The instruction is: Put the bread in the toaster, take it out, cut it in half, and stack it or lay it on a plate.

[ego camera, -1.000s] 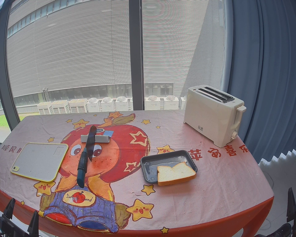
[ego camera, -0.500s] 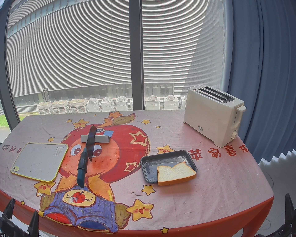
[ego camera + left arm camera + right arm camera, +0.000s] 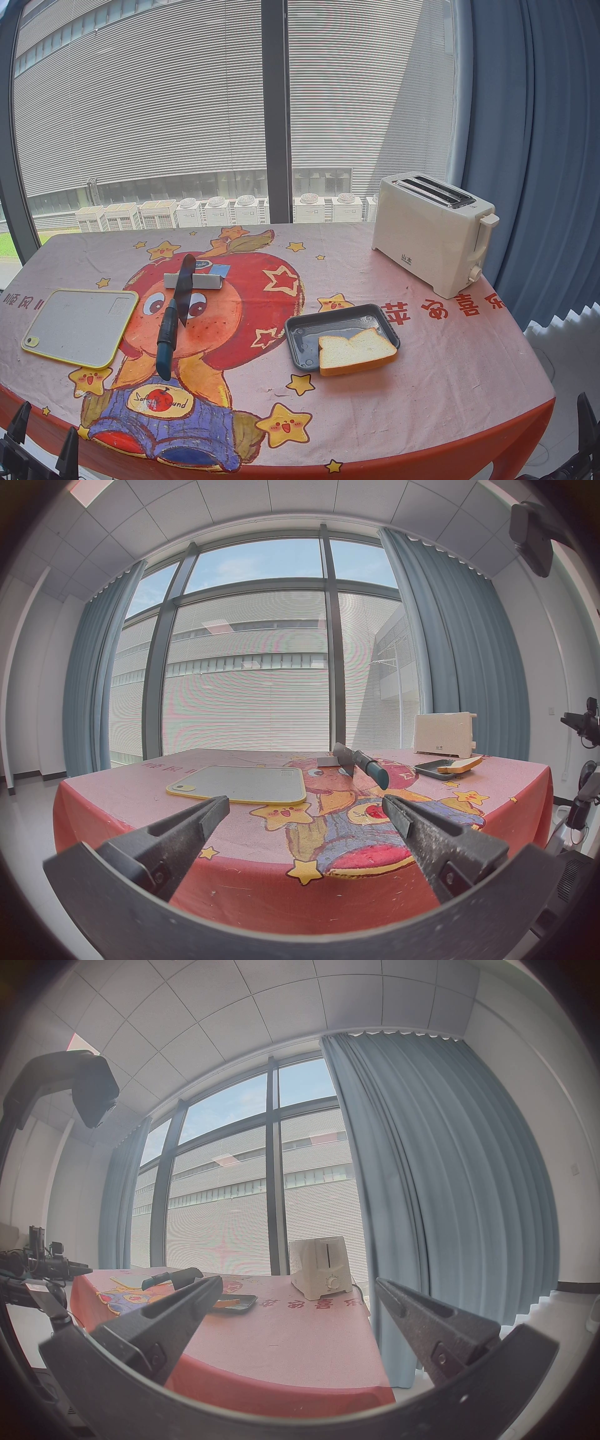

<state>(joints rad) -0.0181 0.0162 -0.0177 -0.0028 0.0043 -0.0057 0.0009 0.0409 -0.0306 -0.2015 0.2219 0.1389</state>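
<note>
Bread (image 3: 356, 351): one slice, lying flat in the near right corner of the plate (image 3: 310, 332), its near edge hanging over the rim.
Plate: dark rectangular tray on the desk (image 3: 437, 375), toward the right half of the cartoon-printed cloth.
Toaster (image 3: 431, 231): cream, upright, beyond the plate and to its right, apart from it; slots face up and the side lever sits at the top of its travel.
Knife (image 3: 172, 319): left of the plate and well apart from it; the blue handle points to the near edge and the blade leans on a small grey block (image 3: 192, 280).
Cutting board (image 3: 78, 326): flat, farther left of the plate, past the knife.
Left hand (image 3: 304, 808): released, fingers spread, grasping nothing; held off the desk's near edge, well left of the plate.
Right hand (image 3: 297, 1286): released, fingers spread, grasping nothing; held off the desk, near side and right of the plate.
</note>
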